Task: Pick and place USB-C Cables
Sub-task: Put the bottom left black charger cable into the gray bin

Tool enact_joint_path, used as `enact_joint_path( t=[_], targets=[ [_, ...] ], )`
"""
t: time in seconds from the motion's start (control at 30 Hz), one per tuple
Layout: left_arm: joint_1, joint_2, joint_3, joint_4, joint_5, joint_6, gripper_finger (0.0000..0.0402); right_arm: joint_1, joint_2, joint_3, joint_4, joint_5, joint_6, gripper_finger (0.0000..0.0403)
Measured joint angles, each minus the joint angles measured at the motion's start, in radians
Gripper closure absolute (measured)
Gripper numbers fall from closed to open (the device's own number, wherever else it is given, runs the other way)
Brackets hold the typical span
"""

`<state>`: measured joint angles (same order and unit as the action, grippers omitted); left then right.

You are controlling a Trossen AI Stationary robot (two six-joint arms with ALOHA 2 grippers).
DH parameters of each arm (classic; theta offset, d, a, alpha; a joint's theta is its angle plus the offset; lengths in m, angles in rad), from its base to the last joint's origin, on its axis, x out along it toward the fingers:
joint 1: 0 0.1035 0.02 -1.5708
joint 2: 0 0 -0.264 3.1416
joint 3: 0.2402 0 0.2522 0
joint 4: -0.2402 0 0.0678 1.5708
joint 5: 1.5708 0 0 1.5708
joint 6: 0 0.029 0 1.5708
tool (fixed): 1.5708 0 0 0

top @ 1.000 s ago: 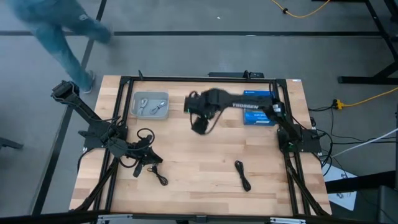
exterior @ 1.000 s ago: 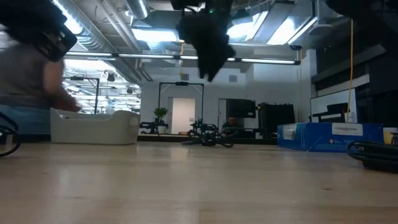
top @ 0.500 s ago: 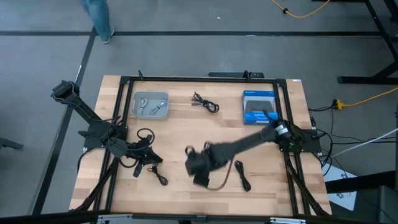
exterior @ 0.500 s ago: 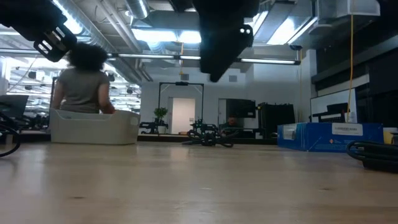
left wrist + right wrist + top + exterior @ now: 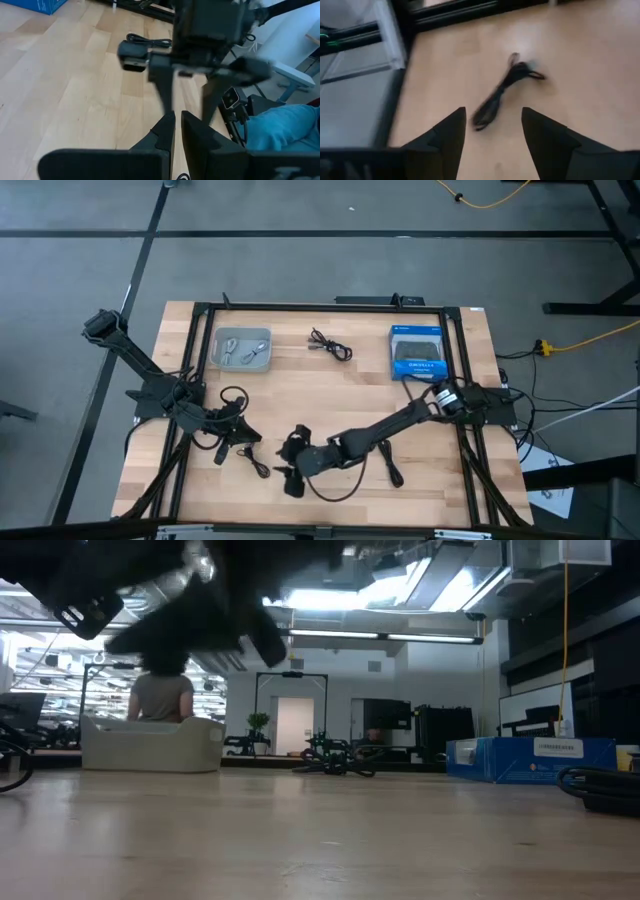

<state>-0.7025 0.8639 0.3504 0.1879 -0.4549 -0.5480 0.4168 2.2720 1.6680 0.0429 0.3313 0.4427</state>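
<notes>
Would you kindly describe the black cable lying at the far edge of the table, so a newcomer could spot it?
On the wooden table, look along the far edge between the shallow grey tray and the flat blue box. The loosely tangled black cable lies alone there, on bare wood.

I can read nothing for certain: the blue box (image 5: pixel 417 353) carries white lettering on its side (image 5: pixel 545 757), too small to make out.
</notes>
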Motion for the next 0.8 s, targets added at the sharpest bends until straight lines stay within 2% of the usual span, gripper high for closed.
enact_joint_path(
  t=[0.3,0.5,0.8],
  targets=[
    [0.0,0.0,0.0,0.0,0.0,0.001,0.0376,0.001,0.08,0.0,0.063,0.191,-0.008,0.0206],
    [0.0,0.0,0.0,0.0,0.0,0.001,0.0376,0.0,0.128,0.001,0.169,0.168,-0.044,0.0206],
    [0.0,0.0,0.0,0.0,-0.007,0.001,0.0376,-0.001,0.133,0.001,0.233,0.21,-0.085,0.0206]
  ],
)
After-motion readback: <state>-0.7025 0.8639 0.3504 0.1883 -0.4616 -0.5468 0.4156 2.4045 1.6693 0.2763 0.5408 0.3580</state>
